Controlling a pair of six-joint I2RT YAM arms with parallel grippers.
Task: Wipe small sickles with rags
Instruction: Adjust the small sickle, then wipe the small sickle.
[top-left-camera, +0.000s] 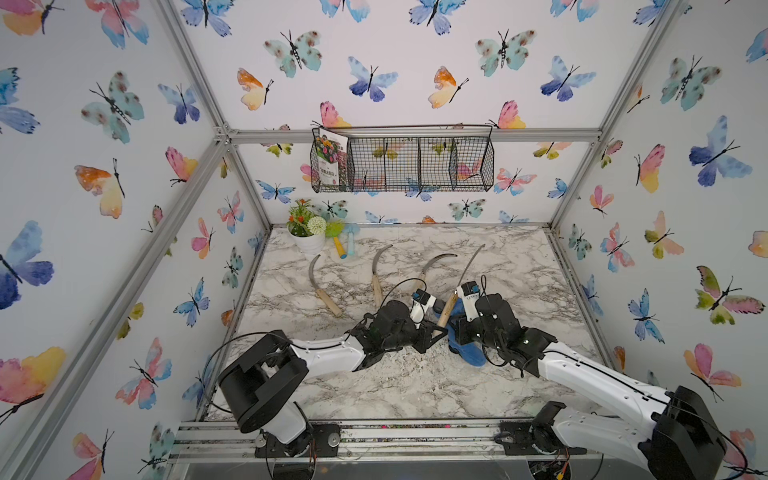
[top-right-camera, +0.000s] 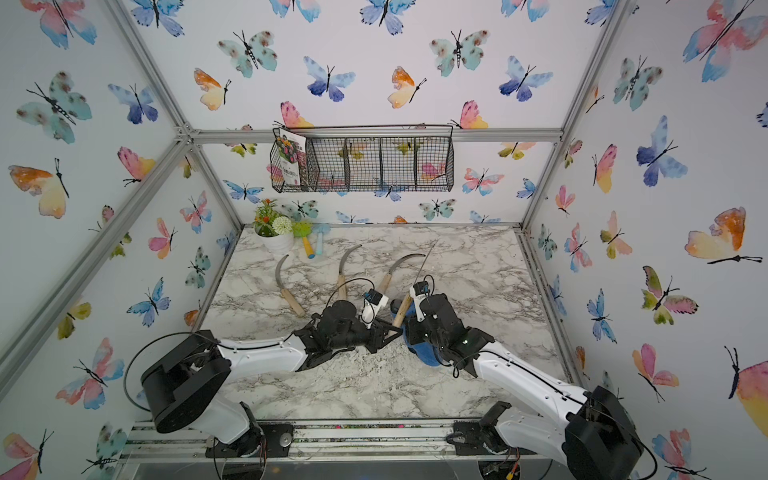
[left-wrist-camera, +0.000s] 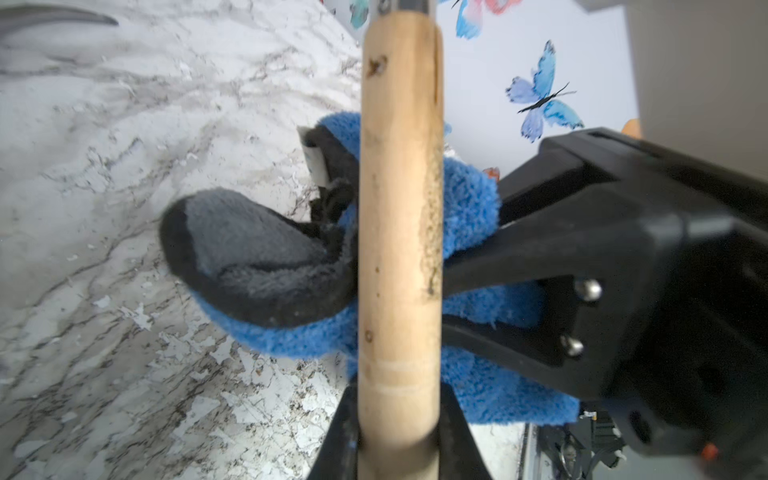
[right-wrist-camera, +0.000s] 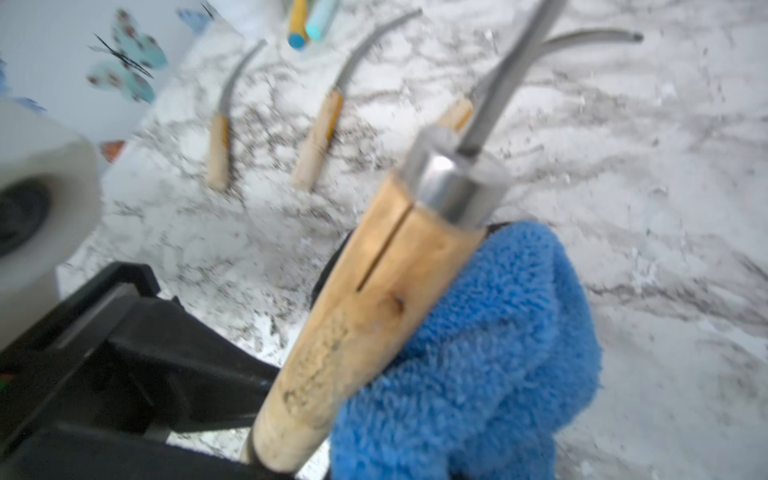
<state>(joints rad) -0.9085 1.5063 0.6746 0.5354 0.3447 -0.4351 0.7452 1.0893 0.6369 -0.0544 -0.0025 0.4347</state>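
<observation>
On the wall (top-left-camera: 415, 95), basket (top-left-camera: 415, 166) holds packet (top-left-camera: 331, 160) (leftmost compartment); left end effector (left-wrist-camera: 397, 440) grips sickle (left-wrist-camera: 399, 208), right end effector (left-wrist-camera: 457, 301) seemingly clamps rag (right-wrist-camera: 478, 353).

My left arm (top-left-camera: 324, 353) and right arm (top-left-camera: 582, 374) reach in from the near corners. The forearms converge until the wrists almost meet over the middle of the bench (top-left-camera: 374, 386). My left gripper (left-wrist-camera: 397, 440) is clamped on a sickle (left-wrist-camera: 399, 208) by its wooden handle. My right gripper (left-wrist-camera: 451, 297) is closed on the blue rag (left-wrist-camera: 469, 195), which touches that handle.
</observation>
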